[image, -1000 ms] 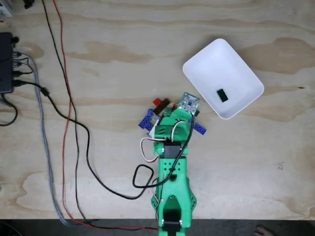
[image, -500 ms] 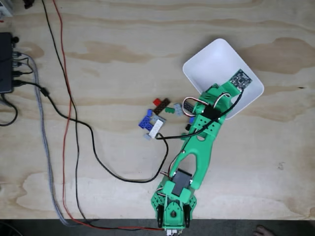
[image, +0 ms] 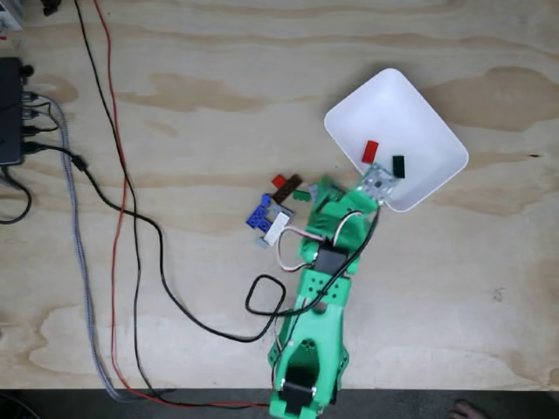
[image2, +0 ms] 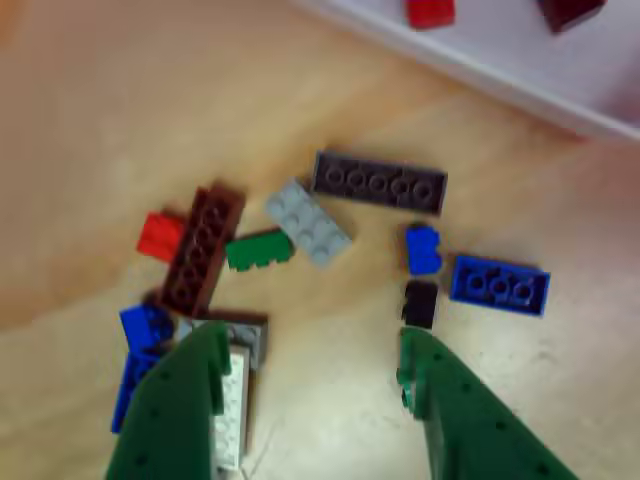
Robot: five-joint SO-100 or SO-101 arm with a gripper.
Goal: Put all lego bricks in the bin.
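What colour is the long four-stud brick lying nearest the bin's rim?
Dark grey; the long four-stud brick shows best in the other view, below the white bin.

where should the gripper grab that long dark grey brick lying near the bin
Come down from above on the long dark grey brick and close across its narrow width at mid-length. It lies flat, studs down, with bare table along both long sides; the grey brick crowds only its left end.

From my fixed view, the shallow white plastic bin [image: 419, 109] sits upper right on the pale plywood table [image: 218, 105], with a small red brick [image: 370, 150] and a small dark brick [image: 399, 165] side by side inside it. The loose pile of small plastic lego bricks [image: 278, 209] lies left of the bin and below it, and the black and red cables [image: 122, 201] run down the table's left side.
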